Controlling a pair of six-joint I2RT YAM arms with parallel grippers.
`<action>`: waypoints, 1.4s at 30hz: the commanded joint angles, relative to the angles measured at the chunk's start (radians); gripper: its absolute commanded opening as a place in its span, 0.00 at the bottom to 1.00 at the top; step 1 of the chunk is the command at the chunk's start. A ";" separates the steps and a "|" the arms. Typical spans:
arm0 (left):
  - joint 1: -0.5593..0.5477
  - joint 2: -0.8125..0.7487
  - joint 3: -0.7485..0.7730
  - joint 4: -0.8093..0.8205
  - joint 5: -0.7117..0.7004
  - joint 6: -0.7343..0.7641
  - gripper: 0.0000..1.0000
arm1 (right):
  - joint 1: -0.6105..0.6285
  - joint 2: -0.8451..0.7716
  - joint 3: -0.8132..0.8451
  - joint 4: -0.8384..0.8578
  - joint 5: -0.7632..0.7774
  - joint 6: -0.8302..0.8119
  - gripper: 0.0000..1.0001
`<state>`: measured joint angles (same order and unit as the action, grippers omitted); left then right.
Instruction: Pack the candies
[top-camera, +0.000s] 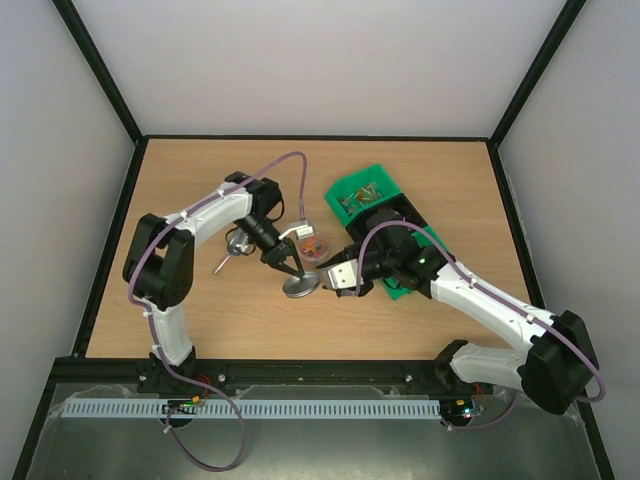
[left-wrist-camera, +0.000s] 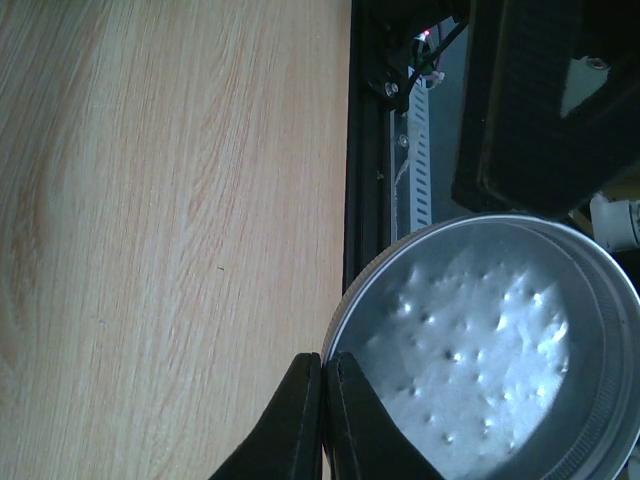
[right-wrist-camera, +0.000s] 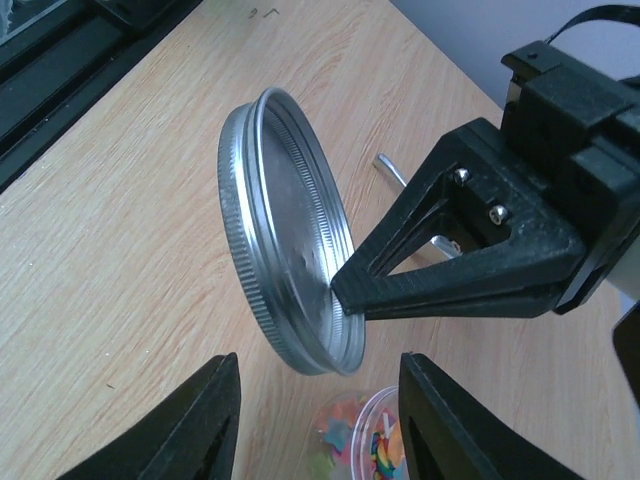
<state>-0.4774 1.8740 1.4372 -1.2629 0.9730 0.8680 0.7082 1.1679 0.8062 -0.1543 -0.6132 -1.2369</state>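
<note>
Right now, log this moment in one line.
left gripper: shut on lid | lid: steeply tilted | right gripper: open | candies: in cup

Seen on my overhead feed, the candies (top-camera: 314, 247) sit just left of frame centre: tiny pink, orange, yellow and green sweets heaped loose in a small clear round cup (right-wrist-camera: 372, 400).

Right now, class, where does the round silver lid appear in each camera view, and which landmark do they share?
Top external: lid near the picture's centre.
Left wrist: lid fills the lower right corner.
Right wrist: lid centre left, tilted on edge.
Shared landmark: left gripper shut on the lid's rim, visible in all three.
</note>
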 joint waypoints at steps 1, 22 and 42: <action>-0.001 0.024 0.026 -0.035 0.045 0.004 0.02 | 0.014 0.022 0.034 0.035 -0.011 -0.016 0.44; 0.017 0.058 0.030 -0.033 0.057 -0.021 0.03 | 0.016 0.064 0.047 0.060 -0.066 0.004 0.14; 0.407 -0.294 -0.142 0.717 -0.093 -0.553 0.72 | -0.103 0.168 0.160 0.079 -0.066 0.765 0.04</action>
<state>-0.1570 1.7359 1.3918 -0.9104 0.9794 0.5564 0.6582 1.2827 0.8986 -0.0719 -0.6186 -0.7841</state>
